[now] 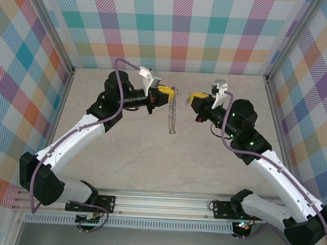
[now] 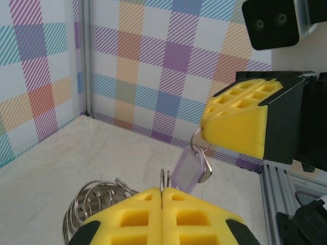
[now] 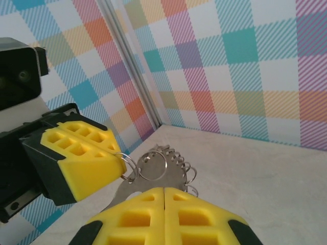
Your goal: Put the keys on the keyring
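Observation:
The keyring (image 1: 172,120) is a silver string of small loops hanging between both grippers above the table. My left gripper (image 1: 171,92) is shut on its top ring (image 2: 162,178); the rest bunches at the lower left (image 2: 94,201). My right gripper (image 1: 190,95) faces it a short way off, shut on a small split ring (image 2: 196,142). From that ring hang the keys' lilac head (image 2: 188,172) and a metal piece (image 2: 206,171). In the right wrist view, the shut fingers (image 3: 164,190) sit close to the left gripper (image 3: 118,155), with the keyring's loops (image 3: 176,158) between.
The marble-look tabletop (image 1: 150,155) is walled by checked panels at the back (image 1: 175,29) and both sides. Aluminium corner posts (image 1: 72,72) stand at the back corners. The arms' bases sit on a rail (image 1: 158,203) at the near edge.

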